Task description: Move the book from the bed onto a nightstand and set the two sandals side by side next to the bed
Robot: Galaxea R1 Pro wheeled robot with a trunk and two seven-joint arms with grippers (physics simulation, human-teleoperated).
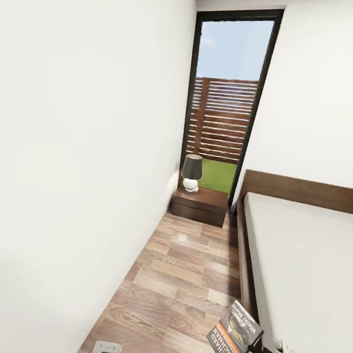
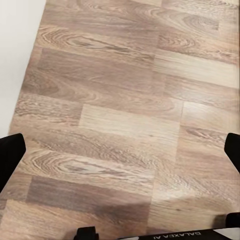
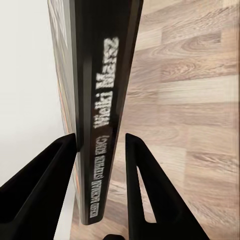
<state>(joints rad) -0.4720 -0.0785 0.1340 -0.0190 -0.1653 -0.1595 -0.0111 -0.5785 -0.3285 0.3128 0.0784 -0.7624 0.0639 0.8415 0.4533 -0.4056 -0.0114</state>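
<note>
the light wood-plank floor (image 1: 188, 275) has a glossy, grained finish. the low dark brown wooden nightstand (image 1: 200, 205) has a shiny top. the thin paperback book (image 1: 234, 337) has a smooth printed cover, and the pale mattress of the bed (image 1: 308, 266) looks plain and matt.

Place: a bedroom in a home, seen down the narrow aisle between wall and bed.
Bed (image 1: 304, 255): low, dark brown wooden frame and headboard, plain pale mattress, along the right.
Nightstand (image 1: 200, 204): small dark wood cabinet at the far end, just beside the bed's head.
Lamp (image 1: 191, 172): black shade, round white base, standing on the nightstand.
Floor (image 1: 181, 286): light wood planks.
Walls (image 1: 75, 160): plain white.
Window (image 1: 227, 95): tall, black-framed, with a slatted brown fence, grass and sky outside.
</note>
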